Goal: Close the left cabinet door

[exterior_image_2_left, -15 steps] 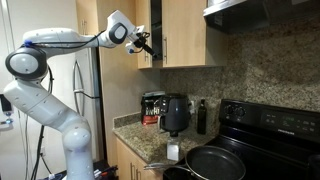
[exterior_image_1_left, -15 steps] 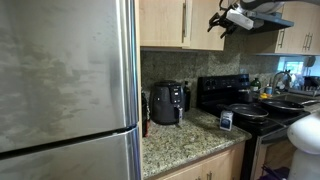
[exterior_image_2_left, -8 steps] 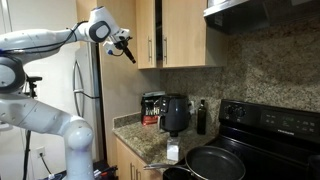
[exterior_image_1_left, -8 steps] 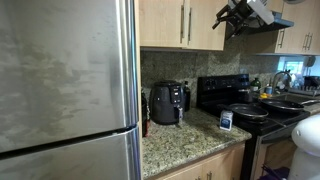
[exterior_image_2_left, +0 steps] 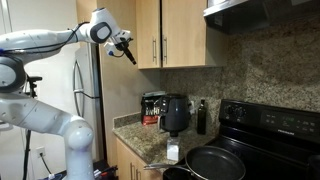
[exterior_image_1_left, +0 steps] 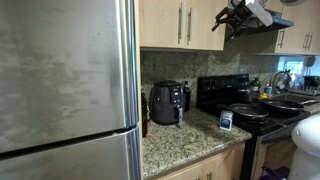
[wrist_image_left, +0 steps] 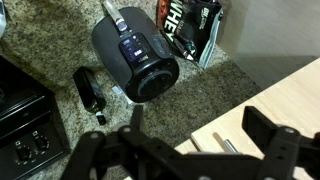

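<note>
Since a second ago the left cabinet door (exterior_image_2_left: 146,32) has swung shut; fingers (wrist_image_left: 280,145) stand wide, empty.

A home kitchen — granite counter (exterior_image_1_left: 185,140), black stove (exterior_image_1_left: 238,104), steel fridge (exterior_image_1_left: 60,75), maple wall cabinets (exterior_image_2_left: 185,35).
</note>
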